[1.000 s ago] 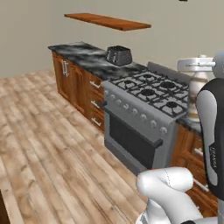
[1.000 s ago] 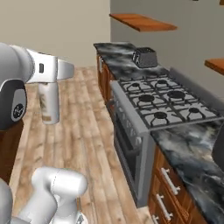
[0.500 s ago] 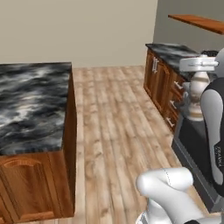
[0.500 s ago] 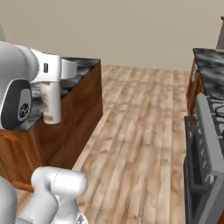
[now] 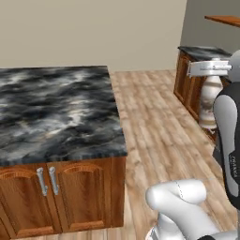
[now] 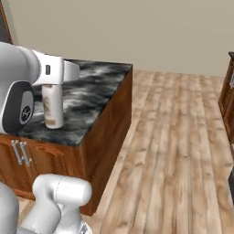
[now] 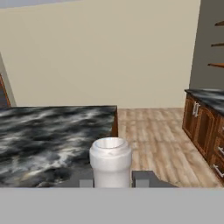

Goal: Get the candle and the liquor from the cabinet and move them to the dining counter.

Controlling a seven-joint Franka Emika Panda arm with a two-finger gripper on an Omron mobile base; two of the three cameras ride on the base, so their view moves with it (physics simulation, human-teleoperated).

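Jaws of gripper (image 7: pixel 113 179) clamped on liquor (image 7: pixel 110 162), btl upright; dining counter (image 7: pixel 39 131) just ahead and below.

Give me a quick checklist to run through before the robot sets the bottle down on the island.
1. Pincer shut on the liquor: ok, the pale cap sits between the finger tips in the hand view.
2. Liquor upright: ok, it hangs straight in both base views.
3. Dining counter within sight: ok, its marbled top lies ahead in all three views.
4. Landing spot free: ok, no objects visible on the marble.
5. Liquor over the counter: cannot tell, the right base view suggests it, the left base view does not.
6. Candle already delivered: not ok, no candle is on the marble that shows.
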